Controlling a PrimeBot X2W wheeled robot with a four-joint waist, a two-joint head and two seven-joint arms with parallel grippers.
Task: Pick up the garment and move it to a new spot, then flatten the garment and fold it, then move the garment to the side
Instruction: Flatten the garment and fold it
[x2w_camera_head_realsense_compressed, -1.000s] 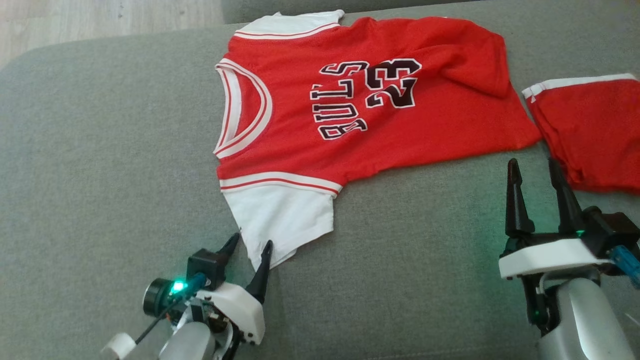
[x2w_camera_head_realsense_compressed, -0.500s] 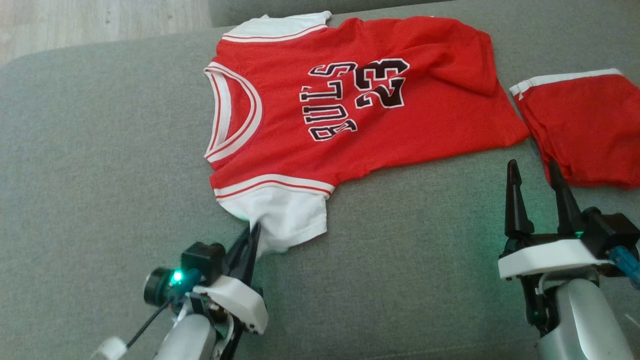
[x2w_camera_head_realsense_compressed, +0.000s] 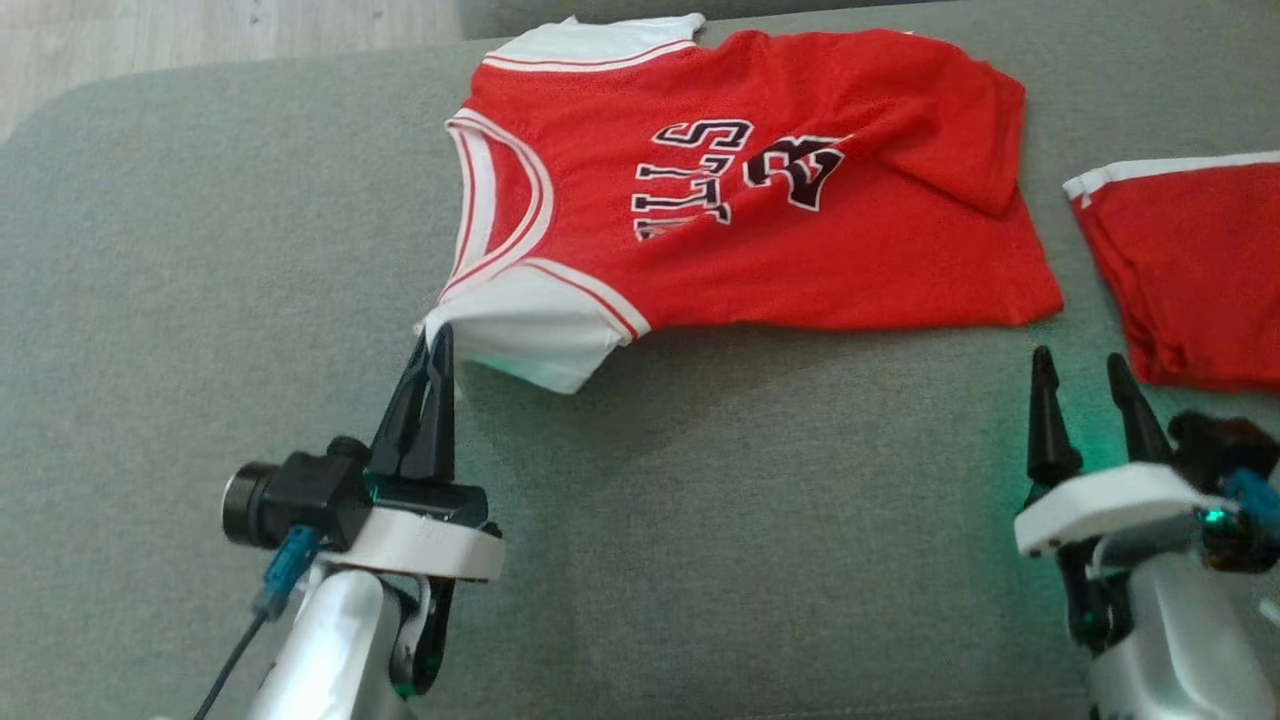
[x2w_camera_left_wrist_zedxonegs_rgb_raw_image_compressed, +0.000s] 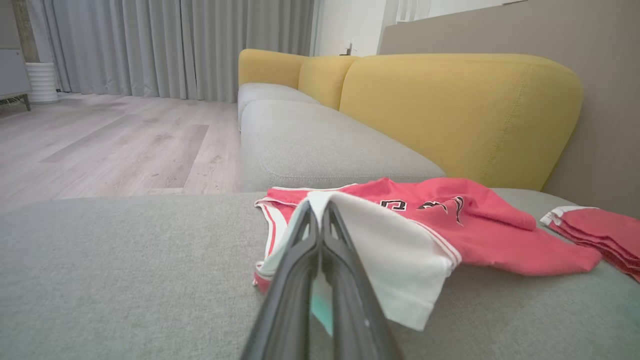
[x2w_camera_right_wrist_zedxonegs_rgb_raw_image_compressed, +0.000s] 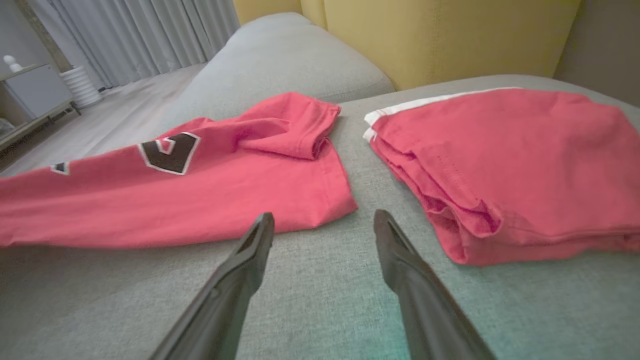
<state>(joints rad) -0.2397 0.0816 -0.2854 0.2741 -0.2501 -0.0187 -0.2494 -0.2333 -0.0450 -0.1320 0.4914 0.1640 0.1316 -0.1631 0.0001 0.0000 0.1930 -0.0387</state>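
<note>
The red jersey (x2w_camera_head_realsense_compressed: 800, 270) lies spread on the grey sofa seat (x2w_camera_head_realsense_compressed: 200, 250) toward 12 o'clock, its white sleeve (x2w_camera_head_realsense_compressed: 540, 335) at 7 o'clock pinched in the closed fingers of the left gripper (x2w_camera_head_realsense_compressed: 434, 340). The right gripper (x2w_camera_head_realsense_compressed: 1080, 360) stands at the jersey's 4 o'clock, fingers apart and empty, near folded red shorts (x2w_camera_head_realsense_compressed: 1190, 270) at 3 o'clock.

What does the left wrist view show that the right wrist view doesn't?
Left wrist, not right wrist: the left end effector shut on the white sleeve of the red jersey, plus its striped neckline. Right wrist, not left wrist: the right end effector, open and empty, over grey cushion between the jersey's hem and the folded red garment. Both: the jersey, that folded garment lying apart from it, and the yellow backrest.
</note>
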